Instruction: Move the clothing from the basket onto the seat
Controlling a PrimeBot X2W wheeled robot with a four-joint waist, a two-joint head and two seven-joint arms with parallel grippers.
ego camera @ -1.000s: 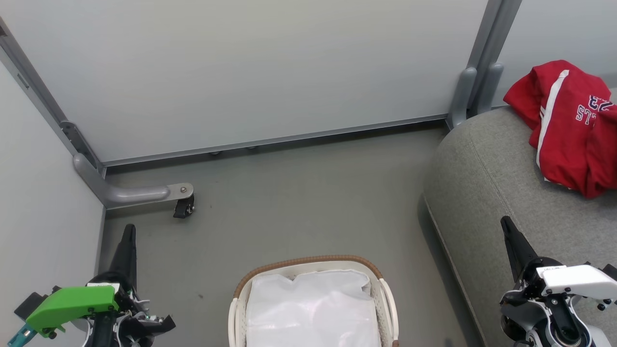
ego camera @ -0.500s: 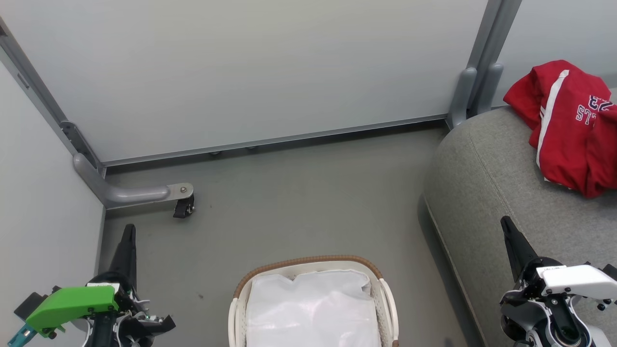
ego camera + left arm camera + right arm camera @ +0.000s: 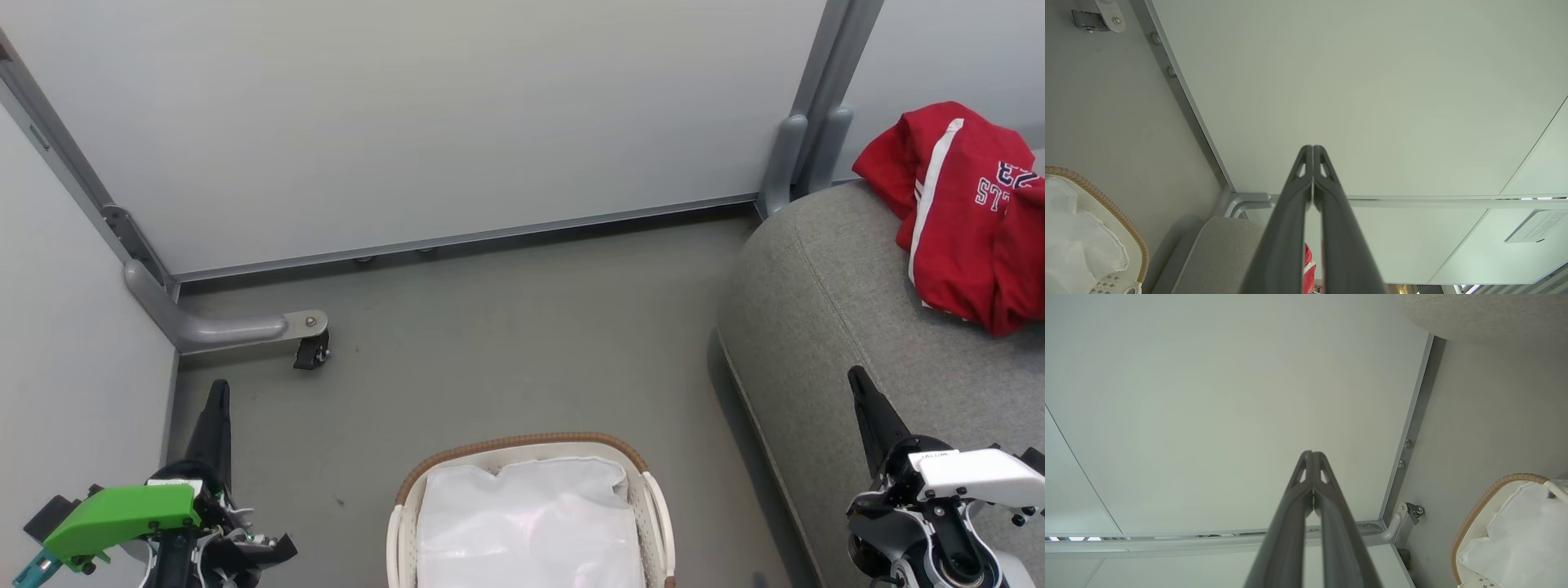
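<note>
The red clothing (image 3: 967, 216) with white stripes and lettering lies bunched on the grey seat (image 3: 841, 327) at the right. The white basket (image 3: 653, 506) with its brown rim stands on the floor at bottom centre, only its white liner (image 3: 526, 523) showing inside. My left gripper (image 3: 219, 390) is shut at the lower left, over the floor and left of the basket. My right gripper (image 3: 857, 377) is shut at the lower right, over the seat's front part. In both wrist views the fingertips (image 3: 1312, 150) (image 3: 1312, 454) touch with nothing between them. A sliver of the red clothing (image 3: 1308, 265) shows behind the left fingers.
Pale partition walls (image 3: 424, 114) close off the back and left. A grey bracket leg with a black caster (image 3: 310, 351) juts onto the floor at the left. A grey post (image 3: 796, 155) stands beside the seat's far corner. Grey floor (image 3: 506, 343) lies between basket and wall.
</note>
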